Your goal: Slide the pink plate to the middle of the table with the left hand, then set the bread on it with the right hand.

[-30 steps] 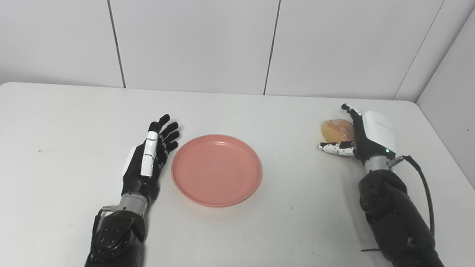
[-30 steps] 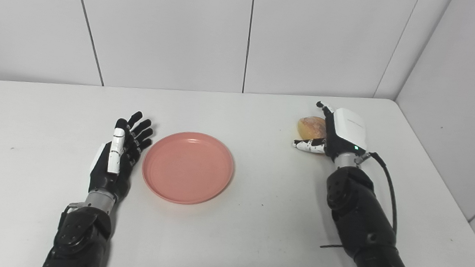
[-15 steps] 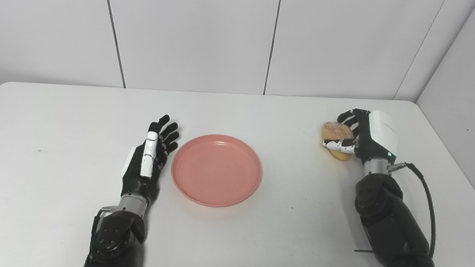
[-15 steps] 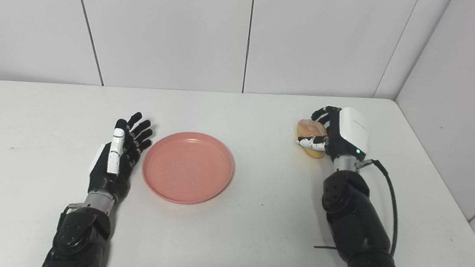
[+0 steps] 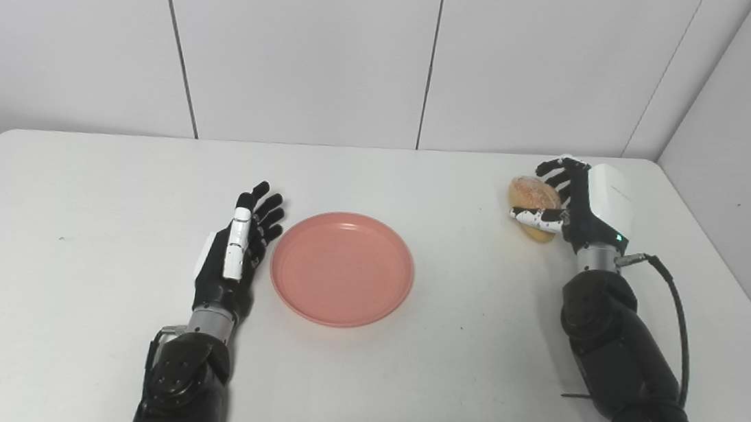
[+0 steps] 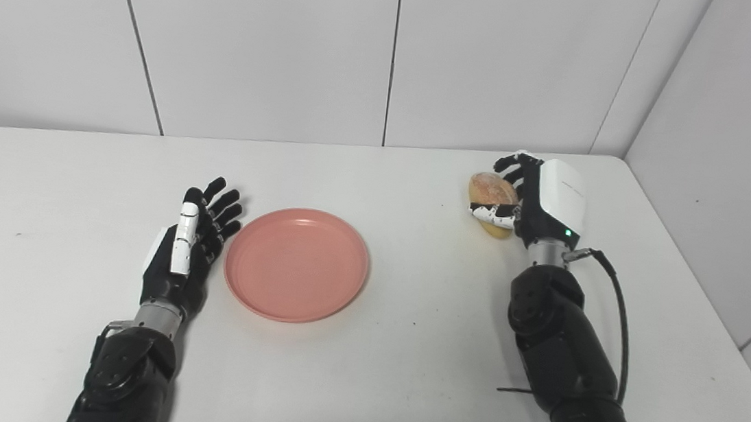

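The pink plate point(image 5: 342, 268) lies flat near the middle of the white table point(image 5: 62, 319). My left hand point(image 5: 237, 253) rests open just left of the plate's rim, fingers spread, holding nothing. My right hand point(image 5: 579, 206) is at the far right of the table, shut on the round golden bread point(image 5: 532, 197), fingers over its top and thumb under its front. The bread is held a little above the table surface. In the right eye view the bread point(image 6: 493, 193) and the right hand point(image 6: 541, 203) show the same grasp.
White wall panels point(image 5: 431, 58) stand behind the table and along its right side. A black cable point(image 5: 679, 316) loops from my right wrist. The table's back edge runs just behind the bread.
My right hand has closed its fingers and thumb around the bread and raised it slightly off the table. The left hand and the plate have not moved.
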`<state>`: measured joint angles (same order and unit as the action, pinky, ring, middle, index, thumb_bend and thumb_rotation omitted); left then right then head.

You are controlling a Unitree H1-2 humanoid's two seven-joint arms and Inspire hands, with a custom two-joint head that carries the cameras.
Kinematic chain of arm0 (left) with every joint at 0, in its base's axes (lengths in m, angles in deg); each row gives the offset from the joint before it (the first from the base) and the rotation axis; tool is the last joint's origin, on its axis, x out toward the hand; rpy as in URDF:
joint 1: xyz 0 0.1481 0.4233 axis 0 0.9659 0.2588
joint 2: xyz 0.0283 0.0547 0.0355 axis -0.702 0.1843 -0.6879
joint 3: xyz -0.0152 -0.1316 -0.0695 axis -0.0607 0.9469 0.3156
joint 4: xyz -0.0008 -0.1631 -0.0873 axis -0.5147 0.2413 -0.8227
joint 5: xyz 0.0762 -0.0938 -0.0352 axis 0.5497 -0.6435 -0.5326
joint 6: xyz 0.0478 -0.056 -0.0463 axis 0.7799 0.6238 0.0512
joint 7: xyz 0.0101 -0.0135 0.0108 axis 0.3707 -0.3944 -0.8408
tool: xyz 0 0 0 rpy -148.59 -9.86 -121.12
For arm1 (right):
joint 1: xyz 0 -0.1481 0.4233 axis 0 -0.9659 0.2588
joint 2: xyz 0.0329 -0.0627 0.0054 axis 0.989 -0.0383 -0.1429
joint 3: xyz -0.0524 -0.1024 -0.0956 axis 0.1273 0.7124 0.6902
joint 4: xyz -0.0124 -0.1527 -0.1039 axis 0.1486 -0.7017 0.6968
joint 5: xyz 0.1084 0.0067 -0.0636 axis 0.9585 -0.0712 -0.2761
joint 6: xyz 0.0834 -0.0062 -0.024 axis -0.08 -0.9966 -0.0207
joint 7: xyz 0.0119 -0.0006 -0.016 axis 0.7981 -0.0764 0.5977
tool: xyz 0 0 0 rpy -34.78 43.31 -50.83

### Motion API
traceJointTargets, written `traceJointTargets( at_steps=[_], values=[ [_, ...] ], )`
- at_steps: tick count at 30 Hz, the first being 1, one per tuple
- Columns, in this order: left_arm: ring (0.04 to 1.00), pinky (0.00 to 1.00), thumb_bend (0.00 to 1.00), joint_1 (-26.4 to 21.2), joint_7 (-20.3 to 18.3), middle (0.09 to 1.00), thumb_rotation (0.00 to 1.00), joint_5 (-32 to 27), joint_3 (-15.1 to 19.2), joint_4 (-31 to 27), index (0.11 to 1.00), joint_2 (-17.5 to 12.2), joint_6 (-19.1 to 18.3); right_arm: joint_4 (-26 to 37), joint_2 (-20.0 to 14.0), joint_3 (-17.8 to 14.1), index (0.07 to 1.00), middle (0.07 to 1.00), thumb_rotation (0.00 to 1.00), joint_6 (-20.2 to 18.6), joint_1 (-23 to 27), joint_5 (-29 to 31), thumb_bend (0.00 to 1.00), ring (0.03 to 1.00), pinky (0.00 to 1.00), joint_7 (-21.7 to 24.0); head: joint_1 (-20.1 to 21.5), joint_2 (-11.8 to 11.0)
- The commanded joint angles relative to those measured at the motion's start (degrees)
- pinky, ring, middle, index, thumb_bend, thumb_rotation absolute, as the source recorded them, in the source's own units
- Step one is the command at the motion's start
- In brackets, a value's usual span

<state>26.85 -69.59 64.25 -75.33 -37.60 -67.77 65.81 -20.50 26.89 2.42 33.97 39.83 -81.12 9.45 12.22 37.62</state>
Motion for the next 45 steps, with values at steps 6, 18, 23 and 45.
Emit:
traceJointTargets(
  at_steps=[6,18,23,45],
  values=[
    [0.921,0.93,0.57,-1.1,-0.2,0.914,1.00,1.1,-0.9,-2.3,0.916,0.4,-0.5,6.6,1.1,0.0,0.544,0.434,0.00,5.4,0.5,1.2,0.51,0.395,0.32,-0.7,-0.9,0.2],
    [0.927,0.93,0.57,-0.8,-0.2,0.922,1.00,1.7,-1.1,-3.3,0.926,0.5,-1.5,21.7,8.0,2.8,0.489,0.475,0.00,2.8,-3.6,2.6,0.52,0.302,0.23,7.7,-1.9,0.8],
    [0.925,0.93,0.57,-0.7,0.0,0.921,1.00,2.1,-1.2,-3.5,0.927,0.4,-1.9,25.1,11.5,4.8,0.538,0.436,0.00,1.8,-5.1,1.9,0.52,0.378,0.31,11.0,-1.8,0.9],
    [0.925,0.93,0.63,-0.8,0.6,0.916,1.00,3.8,-3.1,-2.8,0.926,1.3,-0.3,18.7,14.4,11.7,0.532,0.424,0.00,6.2,-5.3,-2.7,0.52,0.379,0.30,13.7,-10.2,1.0]
  ],
)
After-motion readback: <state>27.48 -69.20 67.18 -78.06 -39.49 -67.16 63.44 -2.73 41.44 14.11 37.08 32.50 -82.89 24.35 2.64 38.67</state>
